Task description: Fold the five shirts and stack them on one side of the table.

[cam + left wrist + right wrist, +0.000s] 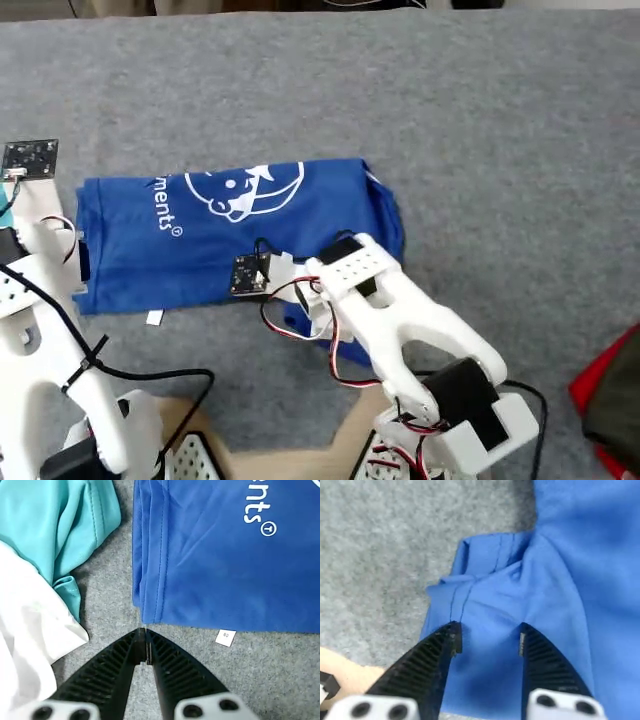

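Right pincer (487, 635), in its own wrist view, stands half open, one black finger on either side of a ridge in the bunched sleeve of the blue shirt (560, 580), clamping nothing. In the left wrist view, the left pincer (145, 637) is closed tip to tip on nothing, over grey tabletop (280, 680) just off the blue shirt's hem. A teal shirt (60, 525) and a white shirt (25, 630) lie beside it. From above, the blue shirt lies flat, print up, toward the tabletop's near left. A red cloth (610, 385) sits at the right edge.
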You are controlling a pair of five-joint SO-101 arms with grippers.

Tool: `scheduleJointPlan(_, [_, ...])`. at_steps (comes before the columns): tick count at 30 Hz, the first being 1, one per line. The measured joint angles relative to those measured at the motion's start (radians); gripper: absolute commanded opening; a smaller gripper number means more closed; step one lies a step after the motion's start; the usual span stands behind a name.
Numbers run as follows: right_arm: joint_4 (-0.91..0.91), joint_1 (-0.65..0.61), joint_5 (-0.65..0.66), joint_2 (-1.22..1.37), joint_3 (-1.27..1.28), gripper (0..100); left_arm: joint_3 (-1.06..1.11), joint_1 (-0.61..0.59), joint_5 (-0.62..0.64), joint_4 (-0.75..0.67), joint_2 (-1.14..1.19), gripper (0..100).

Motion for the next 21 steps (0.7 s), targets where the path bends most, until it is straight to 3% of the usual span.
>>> scheduleJointPlan(9, [-0.012, 0.023, -0.003, 0.020, -0.032, 0.4, -0.018, 0.000, -0.029, 0.008, 0.000, 2])
scheduleJointPlan(16, [0.003, 0.106, -0.005, 0.044, -0.077, 0.5, -0.021, 0.000, -0.029, 0.008, 0.000, 2])
scheduleJointPlan(21, [0.158, 0.138, 0.026, 0.054, -0.264, 0.5, -0.021, 0.000, -0.029, 0.008, 0.000, 2])
